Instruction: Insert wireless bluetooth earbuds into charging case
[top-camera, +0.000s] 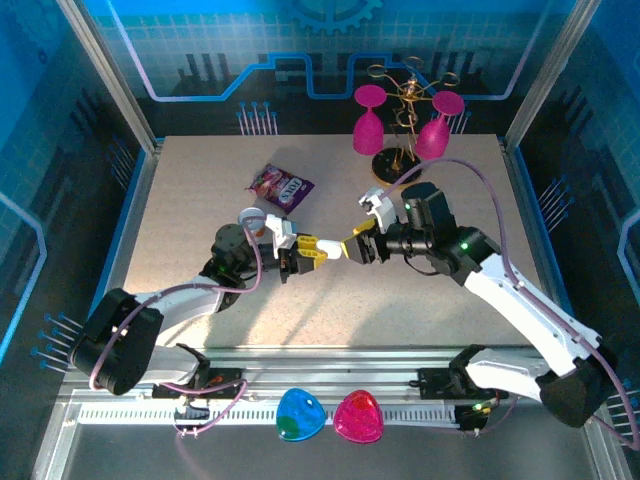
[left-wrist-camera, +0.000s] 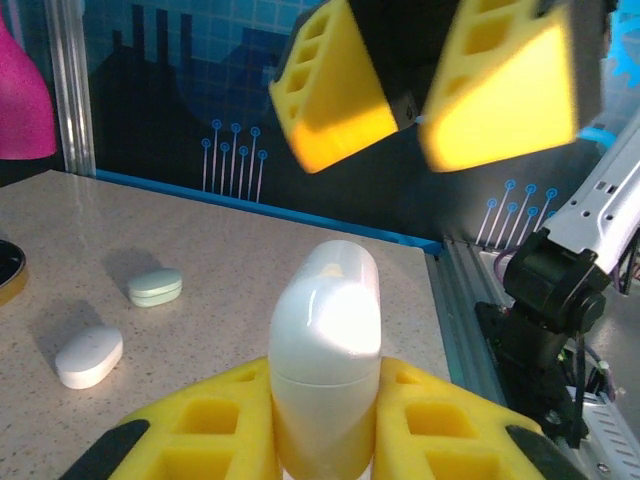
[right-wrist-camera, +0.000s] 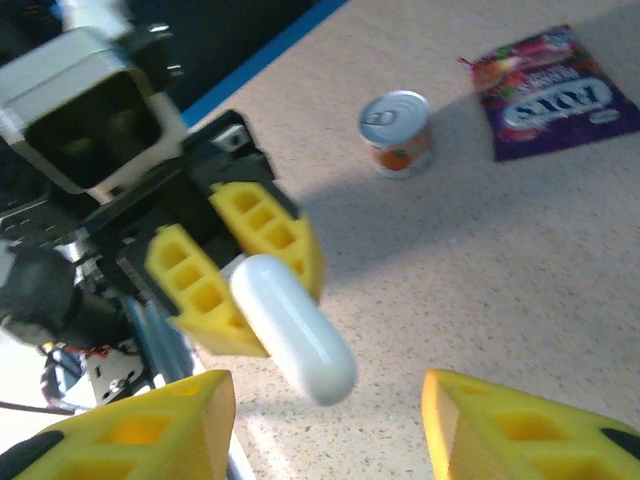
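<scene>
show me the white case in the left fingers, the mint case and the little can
white case (left-wrist-camera: 325, 340), left wrist view, its glossy upper half
mint case (left-wrist-camera: 155, 287), left wrist view, its middle
can (right-wrist-camera: 394, 112), right wrist view, its lid

Grippers nose to nose mid-table: left gripper (top-camera: 322, 247) clamped on held white case (left-wrist-camera: 325, 335), right gripper (top-camera: 352, 247) jaws apart just beyond it; I see little room between. Can (top-camera: 250, 218), snack pouch (top-camera: 281, 186) behind left arm. Glass rack (top-camera: 405, 120) blocks far right. Loose white case (left-wrist-camera: 89, 357), mint case (left-wrist-camera: 155, 287) lie on table (top-camera: 420, 320). Near-right surface bare, free passage.
</scene>
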